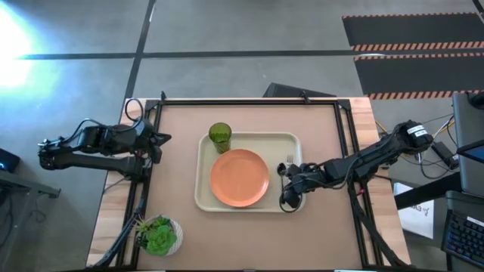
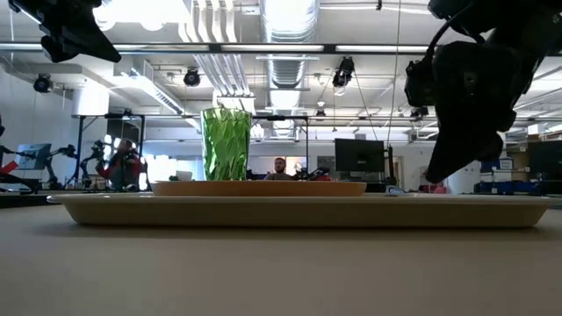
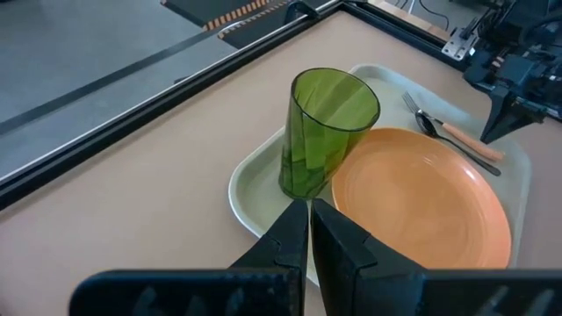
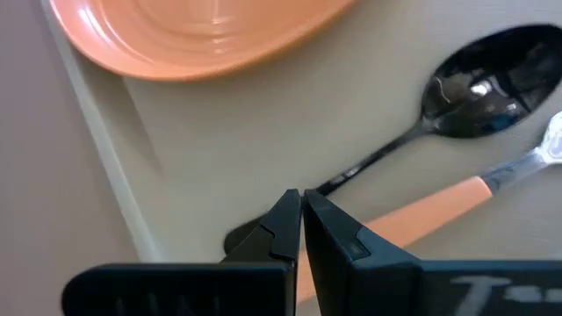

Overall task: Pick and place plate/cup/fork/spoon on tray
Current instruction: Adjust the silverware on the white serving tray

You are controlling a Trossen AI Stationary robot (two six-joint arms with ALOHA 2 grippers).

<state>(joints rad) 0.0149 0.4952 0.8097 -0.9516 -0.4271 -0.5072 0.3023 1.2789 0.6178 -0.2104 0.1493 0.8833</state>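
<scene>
All four items are found lying within the large cream rectangular tray with raised rim. The round flat orange plastic plate is seated at the tray's centre. The small translucent green tumbler stands upright just beside the plate, near a far corner of the tray. The small dark metal spoon and the fork with silver tines and salmon-pink handle lie side by side on the tray floor between the plate and the right-hand rim, with their heads pointing the same way.

The right gripper is held low over the spoon handle with its fingers pressed together and nothing between them; whether the tips touch the handle cannot be told. The left gripper is likewise closed and empty, parked near the left edge of the table and aimed toward the tumbler.

The placing work is judged complete or nearly so. If a withdrawal is the step in hand, a straight lift is advised, so that the spoon and fork are not dragged or knocked against the plate.

A white bowl of green leaves is noted off the tray, near the front left corner.
</scene>
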